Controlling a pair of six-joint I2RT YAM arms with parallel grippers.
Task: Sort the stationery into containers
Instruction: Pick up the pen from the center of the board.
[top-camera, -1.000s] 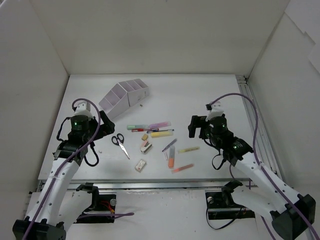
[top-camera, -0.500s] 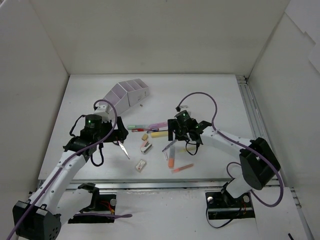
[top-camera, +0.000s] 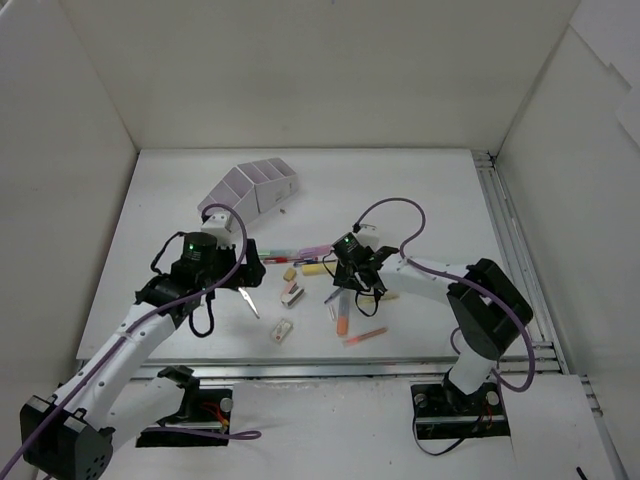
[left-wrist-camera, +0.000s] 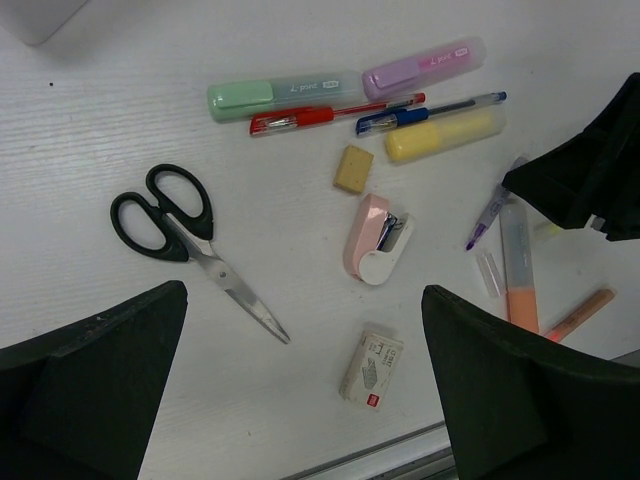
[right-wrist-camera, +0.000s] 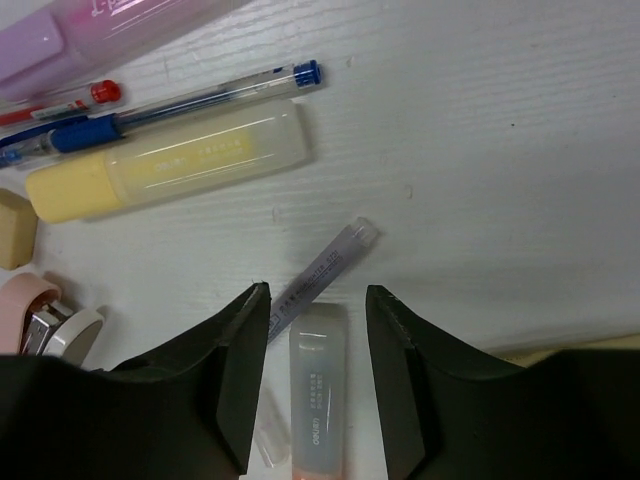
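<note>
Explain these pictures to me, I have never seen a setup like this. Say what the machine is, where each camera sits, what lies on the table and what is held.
These are two robot arms bolted at the near edge of a white table. The wide picture looks down from above and behind them; the other two come from a camera on each wrist, so the dark shapes are that arm's own fingers. On the table lie black scissors, a pink stapler, a beige eraser, pens and highlighters, with a pale slanted organizer at the back. The left gripper hangs wide open near the scissors, holding nothing. The right gripper straddles a thin purple pen; gaps show on both sides, so nothing is gripped yet.
</note>
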